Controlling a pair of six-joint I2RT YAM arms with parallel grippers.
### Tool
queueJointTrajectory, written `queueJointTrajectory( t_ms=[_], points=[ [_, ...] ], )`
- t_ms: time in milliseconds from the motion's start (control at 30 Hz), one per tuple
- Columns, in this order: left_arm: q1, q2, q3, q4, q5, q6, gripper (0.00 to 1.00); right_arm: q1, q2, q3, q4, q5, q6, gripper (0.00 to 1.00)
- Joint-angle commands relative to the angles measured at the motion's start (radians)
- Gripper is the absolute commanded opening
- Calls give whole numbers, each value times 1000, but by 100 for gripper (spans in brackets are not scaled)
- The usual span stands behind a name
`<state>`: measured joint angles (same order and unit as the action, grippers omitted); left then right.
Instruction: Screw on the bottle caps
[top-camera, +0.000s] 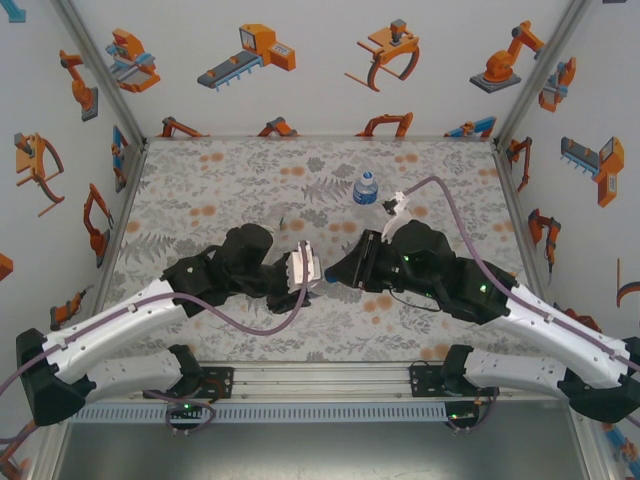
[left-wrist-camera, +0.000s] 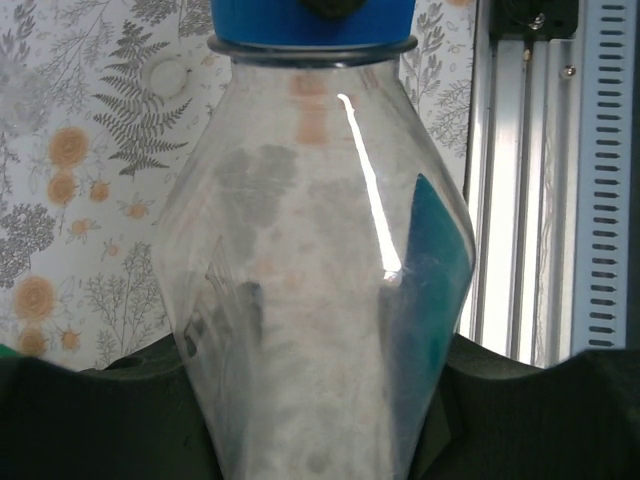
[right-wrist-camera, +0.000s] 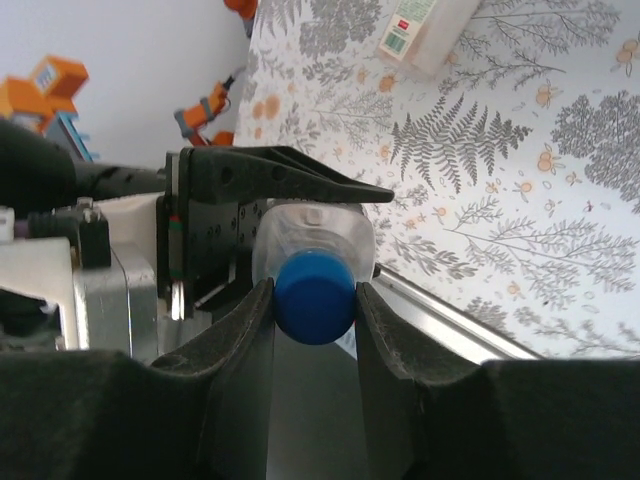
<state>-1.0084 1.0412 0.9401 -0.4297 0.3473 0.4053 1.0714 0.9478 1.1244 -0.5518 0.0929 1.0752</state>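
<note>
My left gripper (top-camera: 303, 268) is shut on a clear bottle (left-wrist-camera: 320, 300) with a blue label, held mid-table with its neck pointing right. Its body fills the space between the dark jaws in the left wrist view. A blue cap (right-wrist-camera: 315, 297) sits on that bottle's neck. My right gripper (right-wrist-camera: 315, 302) is shut on the cap, one finger pressing each side. The two grippers meet tip to tip near the table's middle. A second bottle (top-camera: 366, 187) with a blue cap on top stands upright at the back. A slimmer bottle (right-wrist-camera: 415, 25) with a white-and-green label lies well to its left.
A small round whitish ring (left-wrist-camera: 168, 72), perhaps a cap, lies on the patterned tablecloth (top-camera: 220, 180) beyond the held bottle. The aluminium rail (left-wrist-camera: 520, 200) runs along the near table edge. Cage walls with robot pictures close in the left, back and right sides.
</note>
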Motion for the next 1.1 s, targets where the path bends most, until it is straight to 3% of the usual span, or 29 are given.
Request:
queueJointTrajectory(
  t_ms=[0, 100, 200, 433, 567, 833, 1067],
  points=[
    [-7, -1, 16, 95, -23, 41, 10, -3, 8, -9, 14, 85, 148, 0],
    [-7, 5, 27, 71, -66, 28, 27, -3, 18, 6, 14, 98, 100, 0],
    [-7, 0, 36, 40, -138, 10, 59, -8, 30, 27, 2, 117, 40, 0],
    [0, -56, 14, 16, -298, -39, 95, -93, 140, 139, -82, 124, -179, 0],
    [19, -101, -3, -5, -434, -111, 97, -168, 246, 215, -106, 101, -323, 0],
    [96, -202, -45, -56, -524, -272, 97, -292, 503, 404, -123, 106, -617, 0],
    [195, -212, -55, -154, -659, -479, 97, -400, 729, 574, -122, 48, -735, 0]
  ],
)
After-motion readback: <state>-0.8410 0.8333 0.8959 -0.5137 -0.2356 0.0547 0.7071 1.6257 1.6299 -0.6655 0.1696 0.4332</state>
